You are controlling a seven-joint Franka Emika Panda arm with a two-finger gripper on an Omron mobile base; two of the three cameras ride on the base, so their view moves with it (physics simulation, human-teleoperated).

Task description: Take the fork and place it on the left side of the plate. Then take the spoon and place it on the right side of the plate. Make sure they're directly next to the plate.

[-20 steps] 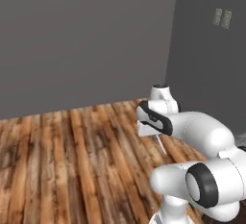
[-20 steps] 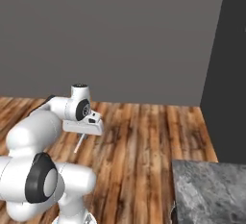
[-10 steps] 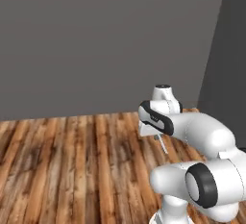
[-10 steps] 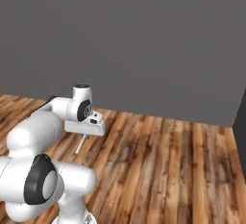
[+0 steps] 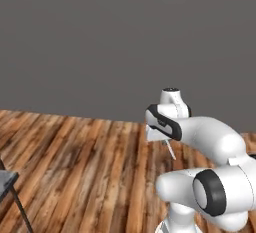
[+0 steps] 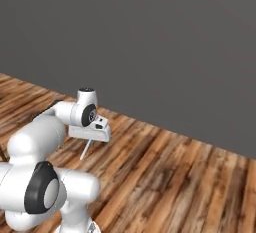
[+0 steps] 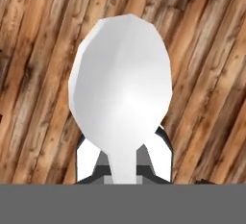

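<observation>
A flat dark grey wall (image 5: pixel 100 42) spans the upper half of the left base view and the upper right of the right base view, meeting the floor along a straight edge that runs across the middle of each frame. Below it lies a brown wooden plank floor (image 6: pixel 175 187) with streaky grain, bare and open across the left and centre of the left base view and across the lower right of the right base view.

The white robot arm with dark joints (image 5: pixel 200 137) rises from the lower right of the left base view and the lower left of the right base view, its forearm reaching toward frame centre. At the far lower left edge of the left base view a dark grey slab on a thin black leg (image 5: pixel 9 189) juts in, well apart from the arm.

The two-finger gripper (image 7: pixel 124 170) is clamped tight on the handle of the small whitish spoon (image 7: pixel 121 91). In the hand view its rounded bowl sits at frame centre above the planks; in both base views its thin handle slants down beneath the hand, clear of the floor.
</observation>
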